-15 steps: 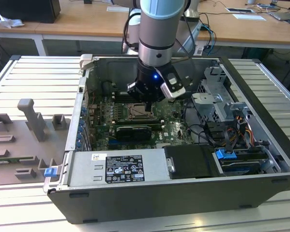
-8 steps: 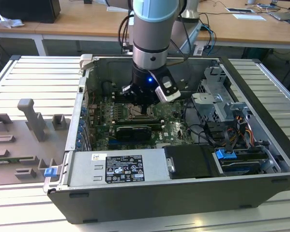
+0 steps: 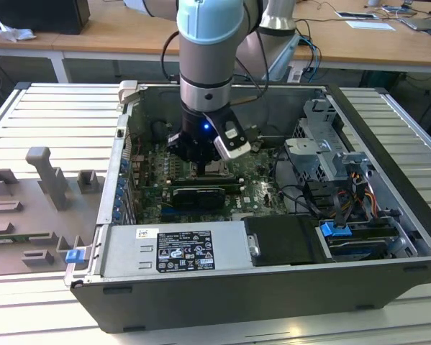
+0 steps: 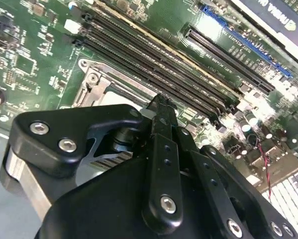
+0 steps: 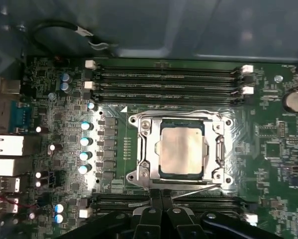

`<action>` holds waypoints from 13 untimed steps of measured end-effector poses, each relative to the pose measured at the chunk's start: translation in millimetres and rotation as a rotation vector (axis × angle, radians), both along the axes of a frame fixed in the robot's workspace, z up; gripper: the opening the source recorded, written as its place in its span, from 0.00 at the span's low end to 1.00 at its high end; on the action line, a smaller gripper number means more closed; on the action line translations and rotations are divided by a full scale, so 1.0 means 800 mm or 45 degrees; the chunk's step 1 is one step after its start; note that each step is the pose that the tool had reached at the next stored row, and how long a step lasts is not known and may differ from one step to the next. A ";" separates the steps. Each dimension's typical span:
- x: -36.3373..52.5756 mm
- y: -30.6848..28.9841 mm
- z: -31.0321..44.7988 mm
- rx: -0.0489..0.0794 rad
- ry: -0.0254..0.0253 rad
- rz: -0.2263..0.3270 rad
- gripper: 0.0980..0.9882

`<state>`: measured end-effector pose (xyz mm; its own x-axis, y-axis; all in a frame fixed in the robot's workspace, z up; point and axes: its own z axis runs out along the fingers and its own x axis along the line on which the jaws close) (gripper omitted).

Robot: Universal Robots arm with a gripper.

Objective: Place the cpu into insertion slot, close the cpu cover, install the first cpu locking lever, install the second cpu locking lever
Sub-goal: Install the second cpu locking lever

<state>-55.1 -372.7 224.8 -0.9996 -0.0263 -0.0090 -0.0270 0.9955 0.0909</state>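
In the first wrist view the cpu [image 5: 182, 152] lies flat in the insertion slot [image 5: 223, 149], pale silvery top up. The cpu cover [image 5: 145, 149] is down around it, its window framing the chip. One thin wire lever [image 5: 188, 112] runs along the socket's side by the memory slots, another [image 5: 198, 184] along the side by my fingers. My gripper [image 5: 161, 195] is shut, its tips together right at that second lever's edge of the socket; I cannot tell whether they touch it. In the second wrist view the gripper [image 4: 161, 102] points at the socket corner [image 4: 96, 82]. The exterior view has the gripper [image 3: 203, 167] low inside the case.
Long black memory slots [image 5: 168, 79] flank the socket on two sides. A black card [image 3: 198, 195] lies just in front of the gripper. The power supply [image 3: 175, 251], drive cage [image 3: 323, 154], cables [image 3: 345, 198] and case walls [image 3: 129, 129] hem the arm in. A grey fixture plate [image 3: 35, 208] sits outside.
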 end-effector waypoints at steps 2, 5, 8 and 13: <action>-0.003 -0.0013 -0.0049 0.018 -0.0001 0.001 0.01; -0.010 -0.0038 -0.0057 0.027 -0.0001 0.002 0.01; -0.016 -0.0073 -0.0070 0.041 -0.0002 0.002 0.01; -0.017 -0.0120 -0.0142 0.088 -0.0002 0.003 0.01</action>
<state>-68.9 -382.3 213.4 -0.9996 -0.0279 -0.0111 -0.0293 0.9868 0.1595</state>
